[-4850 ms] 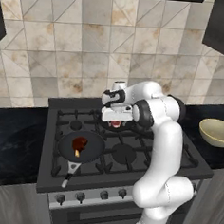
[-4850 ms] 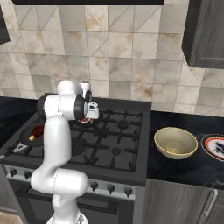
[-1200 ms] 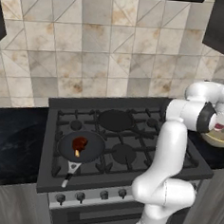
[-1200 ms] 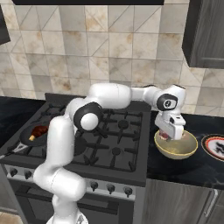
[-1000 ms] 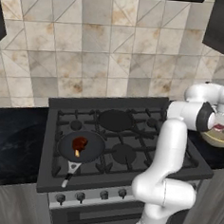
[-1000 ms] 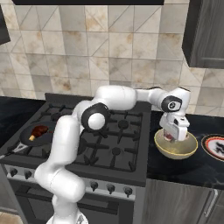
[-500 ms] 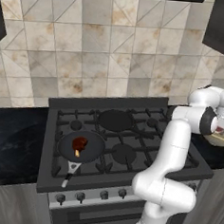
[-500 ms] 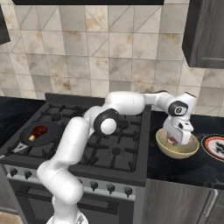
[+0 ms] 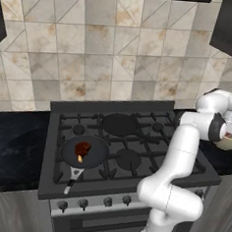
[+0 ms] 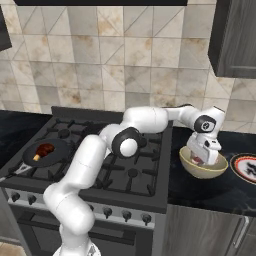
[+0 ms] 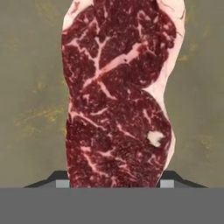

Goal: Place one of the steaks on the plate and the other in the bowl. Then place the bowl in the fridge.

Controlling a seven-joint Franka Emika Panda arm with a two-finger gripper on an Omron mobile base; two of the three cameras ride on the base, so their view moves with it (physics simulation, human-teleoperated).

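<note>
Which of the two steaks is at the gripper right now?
The pinkish-red marbled steak, between the gripper fingers over the tan-yellow bowl. The dark reddish-brown steak lies in the black frying pan on the stove.

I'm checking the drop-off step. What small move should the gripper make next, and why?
Probably open and let go. The gripper is down inside the bowl, and the hand view shows the marbled steak between its fingertips with the bowl's tan inside close behind it. The other steak waits in the pan.
</note>
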